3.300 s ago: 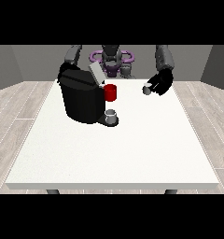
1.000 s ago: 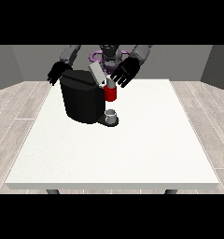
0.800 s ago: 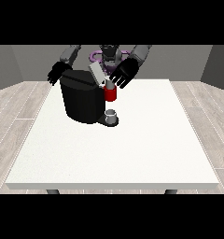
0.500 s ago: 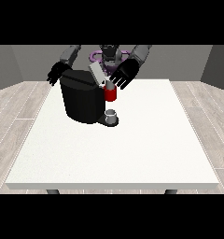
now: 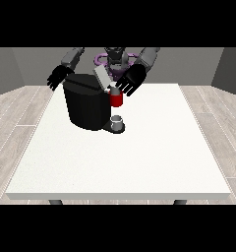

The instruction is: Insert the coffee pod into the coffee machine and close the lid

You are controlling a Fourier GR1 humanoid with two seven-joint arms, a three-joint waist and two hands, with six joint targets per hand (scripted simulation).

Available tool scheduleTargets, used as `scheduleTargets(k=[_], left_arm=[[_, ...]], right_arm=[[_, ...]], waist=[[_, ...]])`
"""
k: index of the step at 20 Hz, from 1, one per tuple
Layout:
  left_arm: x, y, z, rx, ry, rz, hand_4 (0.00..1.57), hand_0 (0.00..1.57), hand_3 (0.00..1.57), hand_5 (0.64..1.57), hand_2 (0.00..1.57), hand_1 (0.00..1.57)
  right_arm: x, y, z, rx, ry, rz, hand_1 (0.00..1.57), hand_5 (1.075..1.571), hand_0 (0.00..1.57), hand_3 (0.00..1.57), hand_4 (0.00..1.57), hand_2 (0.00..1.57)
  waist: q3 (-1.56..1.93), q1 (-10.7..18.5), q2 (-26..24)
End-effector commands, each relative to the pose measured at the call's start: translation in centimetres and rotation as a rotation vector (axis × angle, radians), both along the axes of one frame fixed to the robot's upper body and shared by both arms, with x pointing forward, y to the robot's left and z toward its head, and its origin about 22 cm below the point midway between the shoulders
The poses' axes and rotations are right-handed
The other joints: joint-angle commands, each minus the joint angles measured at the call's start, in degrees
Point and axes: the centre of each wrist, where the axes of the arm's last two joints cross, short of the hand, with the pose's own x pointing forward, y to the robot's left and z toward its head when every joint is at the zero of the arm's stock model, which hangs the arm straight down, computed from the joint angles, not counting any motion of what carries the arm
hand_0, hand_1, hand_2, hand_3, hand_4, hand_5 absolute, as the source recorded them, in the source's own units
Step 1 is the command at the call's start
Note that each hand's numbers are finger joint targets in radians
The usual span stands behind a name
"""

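A black coffee machine (image 5: 85,104) stands at the table's far left, its grey lid (image 5: 102,78) tilted up and open. Its red front holder (image 5: 116,99) juts out above a grey cup (image 5: 117,121) on the machine's base. The hand at the view's right (image 5: 131,79) hovers just right of the lid and above the holder, fingers spread and straight. I can see the coffee pod at the top of the holder under that hand. The hand at the view's left (image 5: 58,77) hangs open behind the machine's left corner.
The white table (image 5: 139,152) stretches wide in front of and to the right of the machine. The robot's torso (image 5: 117,59) stands behind the far edge.
The hand at the view's right came from the table's right side to the lid and holder. Over the last second it has barely shifted. The grey pod it held now shows at the top of the red holder.
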Motion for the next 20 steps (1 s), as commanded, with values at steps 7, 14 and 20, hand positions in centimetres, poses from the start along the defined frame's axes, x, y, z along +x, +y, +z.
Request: scheduleTargets(k=[7,14,20], left_arm=[[-0.1,-0.4,-0.7,0.053,0.007,-0.020,0.44,1.12,0.99,1.571,1.16,1.12],[-0.2,1.0,0.4,0.049,-0.049,-0.014,0.36,1.05,0.96,1.571,1.12,1.05],[-0.3,1.0,1.2,0.143,-0.028,-0.069,0.24,0.57,0.64,1.571,0.81,0.57]], right_arm=[[0.6,-2.1,-0.1,0.011,0.034,-0.052,0.00,1.571,0.00,0.00,0.36,0.00],[0.2,0.9,0.1,-0.001,-0.024,-0.018,0.00,1.571,0.00,0.00,0.44,0.00],[1.0,-1.2,0.4,0.026,-0.018,-0.029,0.00,1.571,0.00,0.00,0.46,0.00]], waist=[[-0.05,1.94,-0.69],[-0.07,1.21,2.01],[-0.05,1.92,2.09]])
